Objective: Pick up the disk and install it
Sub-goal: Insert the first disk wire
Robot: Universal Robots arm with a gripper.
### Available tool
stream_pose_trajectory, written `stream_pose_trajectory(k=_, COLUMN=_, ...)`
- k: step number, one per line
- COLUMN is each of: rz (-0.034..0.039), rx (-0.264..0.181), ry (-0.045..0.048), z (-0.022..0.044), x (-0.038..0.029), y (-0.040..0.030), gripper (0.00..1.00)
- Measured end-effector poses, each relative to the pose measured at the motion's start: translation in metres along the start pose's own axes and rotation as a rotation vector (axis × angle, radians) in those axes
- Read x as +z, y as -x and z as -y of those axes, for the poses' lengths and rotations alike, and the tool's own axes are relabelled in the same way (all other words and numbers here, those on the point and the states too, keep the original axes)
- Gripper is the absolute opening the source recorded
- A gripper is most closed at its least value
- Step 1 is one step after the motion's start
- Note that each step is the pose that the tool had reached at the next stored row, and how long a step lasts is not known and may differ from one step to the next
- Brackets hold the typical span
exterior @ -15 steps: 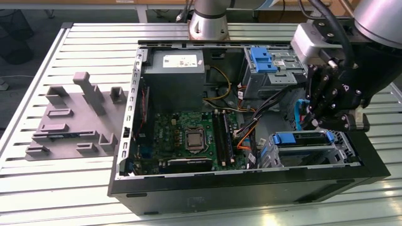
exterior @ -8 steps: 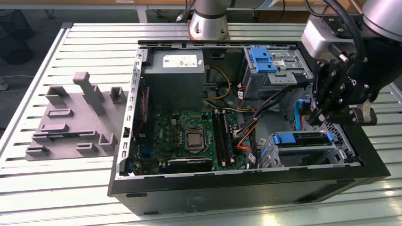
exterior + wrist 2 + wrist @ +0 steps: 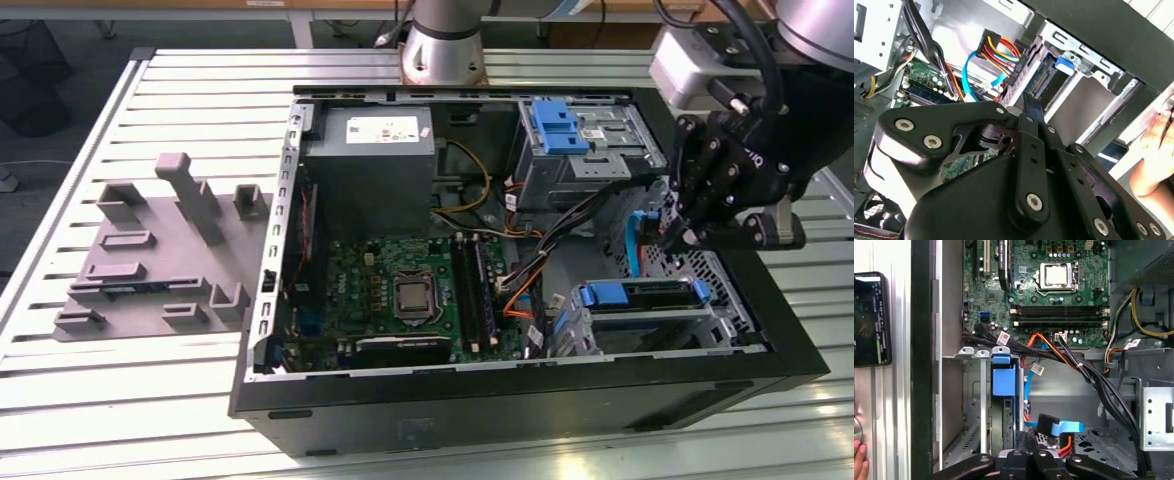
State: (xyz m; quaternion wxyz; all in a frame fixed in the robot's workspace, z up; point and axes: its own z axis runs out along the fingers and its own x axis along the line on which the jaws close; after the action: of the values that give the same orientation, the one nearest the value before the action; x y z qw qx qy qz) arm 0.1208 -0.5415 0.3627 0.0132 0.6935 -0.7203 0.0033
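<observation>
The disk (image 3: pixel 641 294) sits in the silver drive cage at the front right corner of the open computer case, blue rail on top. Its blue tab (image 3: pixel 1004 382) shows in the first wrist view, and its connector end (image 3: pixel 1041 82) faces the cables in the second wrist view. My gripper (image 3: pixel 671 240) hangs over the case's right side, just above and behind that cage. Its fingers (image 3: pixel 1029 437) stand together, shut, with nothing seen between them. A blue-tabbed cable plug (image 3: pixel 1064 427) lies right beside the fingertips (image 3: pixel 1030 102).
Inside the case are the grey power supply (image 3: pixel 374 150), the motherboard (image 3: pixel 400 290), a blue bracket with metal cage (image 3: pixel 574 130) and loose cables (image 3: pixel 587 210). A grey fixture plate (image 3: pixel 147 250) lies on the table. A person's hand (image 3: pixel 1154 165) and a phone (image 3: pixel 871 320) are outside the case wall.
</observation>
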Motion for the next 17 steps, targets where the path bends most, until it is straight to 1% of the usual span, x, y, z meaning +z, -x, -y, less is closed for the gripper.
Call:
stream_pose_trajectory(k=4, rz=0.0001, rx=-0.001, ry=0.0000, z=0.0013, x=-0.0002, y=0.0061, gripper=0.11)
stream_pose_trajectory(k=12, rz=-0.0001, rx=-0.002, ry=0.0010, z=0.0023, x=-0.0003, y=0.0070, gripper=0.11)
stream_pose_trajectory(k=13, rz=-0.0005, rx=-0.001, ry=0.0013, z=0.0025, x=-0.0003, y=0.0074, gripper=0.18)
stream_pose_trajectory(k=17, rz=-0.0021, rx=-0.001, ry=0.0035, z=0.0037, x=-0.0003, y=0.0090, gripper=0.18)
